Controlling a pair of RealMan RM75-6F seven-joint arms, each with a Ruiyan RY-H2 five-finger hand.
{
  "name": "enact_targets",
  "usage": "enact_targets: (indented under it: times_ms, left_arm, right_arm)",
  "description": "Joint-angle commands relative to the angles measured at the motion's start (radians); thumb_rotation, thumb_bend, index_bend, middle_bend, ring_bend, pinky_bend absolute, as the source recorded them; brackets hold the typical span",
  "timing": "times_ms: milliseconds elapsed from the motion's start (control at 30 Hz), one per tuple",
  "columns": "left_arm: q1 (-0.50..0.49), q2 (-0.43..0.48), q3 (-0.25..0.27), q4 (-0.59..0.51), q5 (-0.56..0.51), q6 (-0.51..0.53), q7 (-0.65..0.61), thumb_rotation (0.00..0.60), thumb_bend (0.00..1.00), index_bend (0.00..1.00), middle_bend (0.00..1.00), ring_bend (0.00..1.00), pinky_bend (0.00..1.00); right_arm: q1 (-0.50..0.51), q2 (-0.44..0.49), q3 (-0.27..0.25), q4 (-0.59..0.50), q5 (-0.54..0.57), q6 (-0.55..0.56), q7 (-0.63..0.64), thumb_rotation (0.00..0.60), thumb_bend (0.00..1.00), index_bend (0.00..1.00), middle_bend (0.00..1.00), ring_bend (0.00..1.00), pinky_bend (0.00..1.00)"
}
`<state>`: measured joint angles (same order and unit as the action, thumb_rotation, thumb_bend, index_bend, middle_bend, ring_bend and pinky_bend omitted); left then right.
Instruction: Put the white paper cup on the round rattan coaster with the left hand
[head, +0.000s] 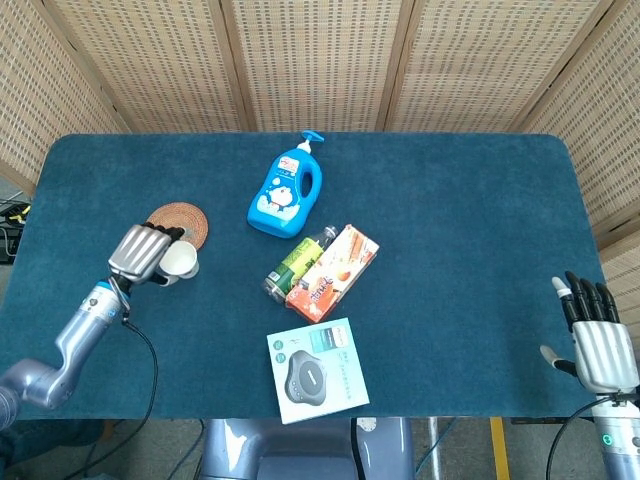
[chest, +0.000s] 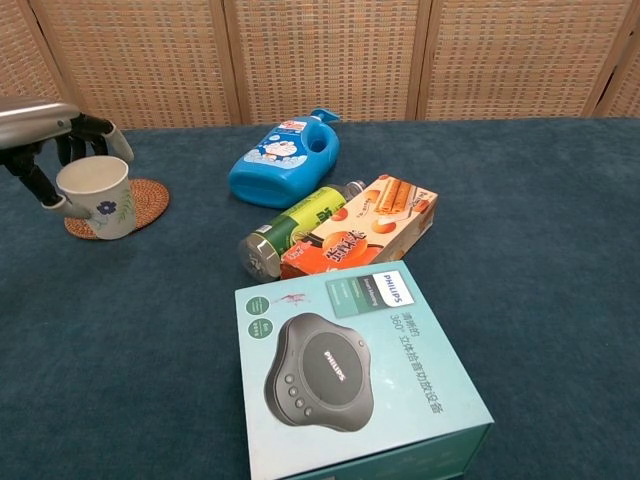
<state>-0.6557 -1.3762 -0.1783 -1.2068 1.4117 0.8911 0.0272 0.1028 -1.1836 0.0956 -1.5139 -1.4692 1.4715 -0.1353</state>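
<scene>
White paper cup (chest: 98, 197) is being gripped upright by the left hand (head: 140, 254), fingers wrapping its rim, over the near edge of the round rattan coaster (chest: 147, 203). Right hand (head: 602, 340) is resting open, fingers spread.

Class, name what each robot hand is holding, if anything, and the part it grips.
The left robot hand grips the white paper cup around its upper wall; the right robot hand holds nothing.

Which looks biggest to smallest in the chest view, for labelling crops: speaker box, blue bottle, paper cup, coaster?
1. Speaker box, though it sits nearest the camera.
2. Blue bottle.
3. Paper cup and rattan coaster: unsure, since the cup covers part of the coaster.
</scene>
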Motion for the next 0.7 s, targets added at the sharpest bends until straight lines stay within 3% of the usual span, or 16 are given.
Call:
enact_targets:
  times_ms: [33,200,467,700]
  left_arm:
    - [-0.035,0.003,-0.039,0.092,-0.064,-0.066,-0.080,0.600,0.00,0.30,0.46,0.46,0.41]
    - [-0.078,-0.053,-0.059,0.282,-0.119,-0.164,-0.197,0.600,0.00,0.30,0.46,0.46,0.41]
    - [-0.139,-0.207,-0.050,0.562,-0.105,-0.257,-0.419,0.600,0.00,0.30,0.46,0.46,0.41]
    - [-0.184,-0.287,-0.018,0.700,-0.051,-0.272,-0.545,0.600,0.00,0.30,0.46,0.46,0.41]
  right_arm:
    - [0.006,-0.008,0.004,0.007,0.013,-0.013,-0.012,0.600,0.00,0.00,0.00,0.00,0.00]
    - [0.017,-0.022,0.012,0.013,0.039,-0.035,-0.044,0.600,0.00,0.00,0.00,0.00,0.00]
    - [0.027,-0.034,0.015,0.009,0.052,-0.046,-0.085,0.600,0.00,0.00,0.00,0.00,0.00]
    - [0.030,-0.036,0.016,0.009,0.059,-0.050,-0.092,0.600,0.00,0.00,0.00,0.00,0.00]
